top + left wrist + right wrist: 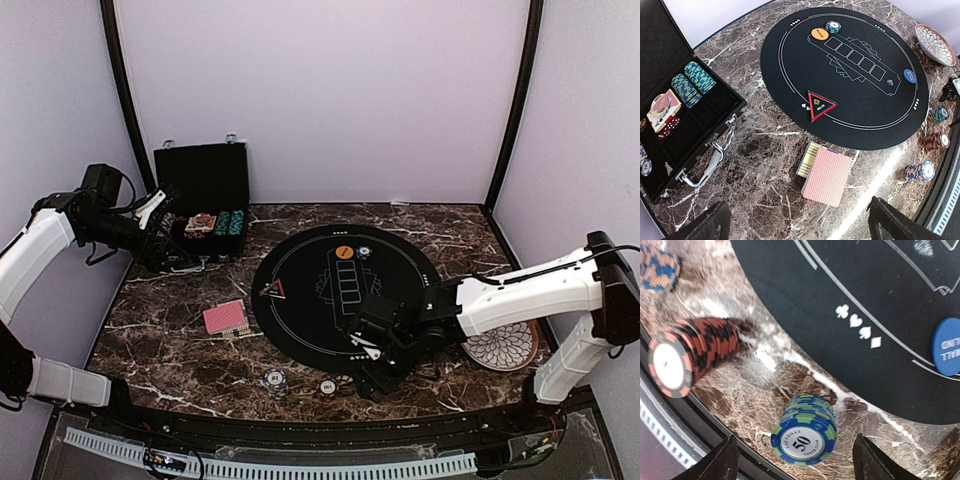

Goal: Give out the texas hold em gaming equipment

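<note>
Your right hand point(796, 461) hung wide open over the blue-green chip stack point(804, 432) on the bench point(760, 390), beside the red stack point(692, 355), just off the mat point(840, 280) (left hand point(800, 222) wide too, above the cards point(827, 176)).

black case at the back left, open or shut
Open. The black case has its lid raised upright, with teal chips and cards showing inside.

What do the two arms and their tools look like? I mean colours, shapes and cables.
The left arm and right arm have white rounded shells with black joints and wrists. Thin black cables run along them. The left tool and right tool each end in two dark, wedge-shaped fingers.
</note>
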Available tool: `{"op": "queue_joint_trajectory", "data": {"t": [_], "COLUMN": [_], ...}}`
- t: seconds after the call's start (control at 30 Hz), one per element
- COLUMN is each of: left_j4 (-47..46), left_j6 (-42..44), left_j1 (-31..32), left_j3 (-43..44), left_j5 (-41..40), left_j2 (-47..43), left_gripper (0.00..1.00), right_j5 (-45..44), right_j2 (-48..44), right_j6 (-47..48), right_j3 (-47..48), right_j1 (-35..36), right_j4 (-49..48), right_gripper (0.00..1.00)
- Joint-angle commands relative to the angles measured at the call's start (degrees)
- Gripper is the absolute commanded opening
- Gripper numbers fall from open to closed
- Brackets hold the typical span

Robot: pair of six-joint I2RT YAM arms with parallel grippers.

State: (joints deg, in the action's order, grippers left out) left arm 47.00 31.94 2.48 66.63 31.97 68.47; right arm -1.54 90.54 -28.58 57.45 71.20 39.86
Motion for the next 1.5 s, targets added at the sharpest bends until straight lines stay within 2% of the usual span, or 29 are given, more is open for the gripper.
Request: {"op": "queue_joint_trajectory", "data": {"t": [0.0, 0.83, 1.13, 1.47], "left_j4": [2.22, 2.26, 2.13, 2.04], "left_j6": [0.78, 0.49, 0.57, 0.53], "left_j1": [0.16, 0.16, 0.16, 0.16], "left_j3": [0.85, 1.55, 1.55, 1.36], "left_j5": [0.90, 0.76, 0.65, 0.80], "left_j2": [-0.39, -0.47, -0.20, -0.21], "left_gripper": [0.99, 0.99, 0.99, 0.99], "right_j5": [-0.95, -3.32, -3.24, -3.88], "right_j2": [1.45, 4.21, 4.07, 2.65], "right_j6": [0.86, 2.17, 2.33, 2.30], "right_j3": [-0.36, 2.48, 3.64, 6.28], "right_j1": [0.78, 0.77, 0.73, 0.77], "right_j4": [-0.64, -1.38, -0.40, 2.52], "right_gripper": [0.78, 0.52, 0.37, 0.15]}}
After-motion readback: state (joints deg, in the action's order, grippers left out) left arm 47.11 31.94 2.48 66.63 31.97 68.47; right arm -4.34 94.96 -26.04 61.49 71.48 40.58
